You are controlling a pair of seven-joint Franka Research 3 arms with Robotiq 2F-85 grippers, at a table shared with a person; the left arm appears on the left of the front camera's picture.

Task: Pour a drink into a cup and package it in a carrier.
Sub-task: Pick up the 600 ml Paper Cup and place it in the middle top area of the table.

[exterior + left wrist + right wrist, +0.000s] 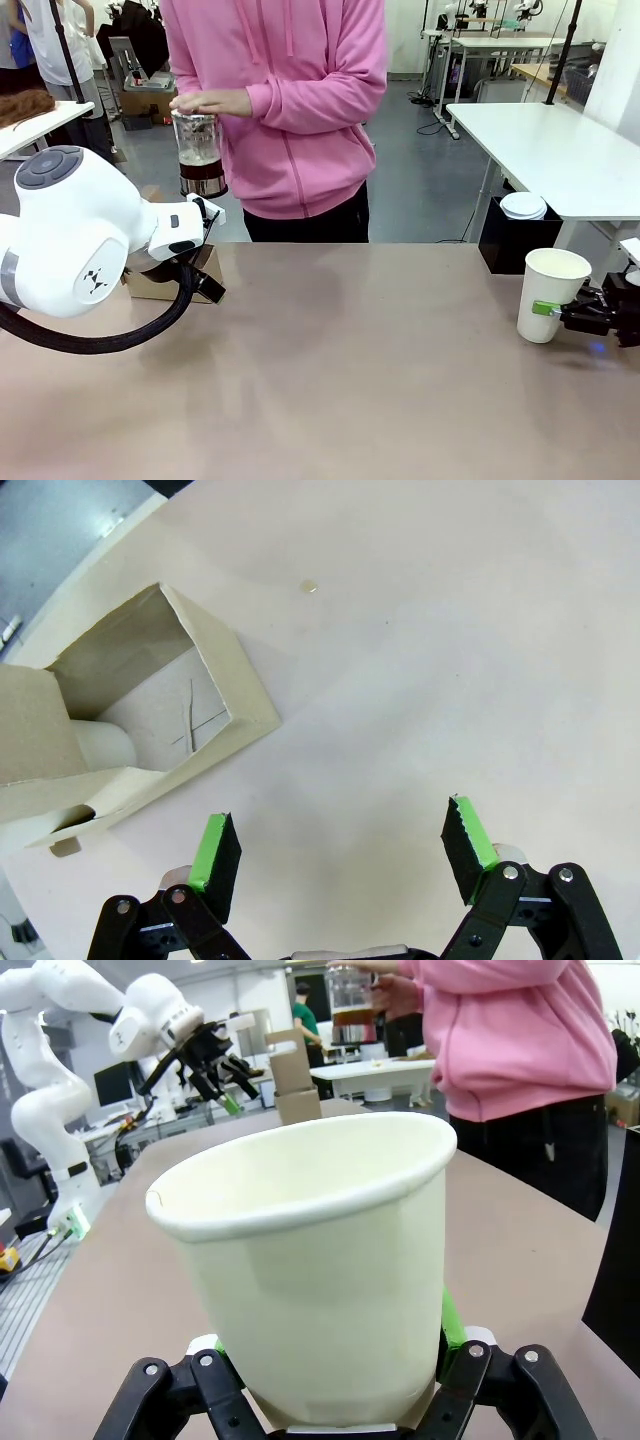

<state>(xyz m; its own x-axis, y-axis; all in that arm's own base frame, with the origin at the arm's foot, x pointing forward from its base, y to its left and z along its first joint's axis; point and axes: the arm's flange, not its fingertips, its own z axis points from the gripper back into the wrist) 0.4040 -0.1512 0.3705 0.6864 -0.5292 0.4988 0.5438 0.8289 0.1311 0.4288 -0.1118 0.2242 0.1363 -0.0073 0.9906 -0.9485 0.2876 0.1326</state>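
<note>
The white cup (552, 290) is upright near the right edge of the surface (350, 360), the right end effector (547, 311) clamped on its lower wall; the carrier (150, 710) sits far left, the left end effector (340, 845) just beside it, fingers apart; a person's hand (212, 102) tops a raised carafe (198, 135) of dark drink (202, 165).

Table (350, 360) is a plain brownish-tan top, a bit shiny. A person in a pink hoodie (300, 100) and black trousers (310, 228) stands right at the far edge. Behind to the right there's a white table (560, 150), and next to its leg a black box (505, 245) with a stack of white round things (523, 206) on top. Grey floor (420, 190) back there. Also one tiny pale speck (310, 584) on the table, can't tell what it is.
</note>
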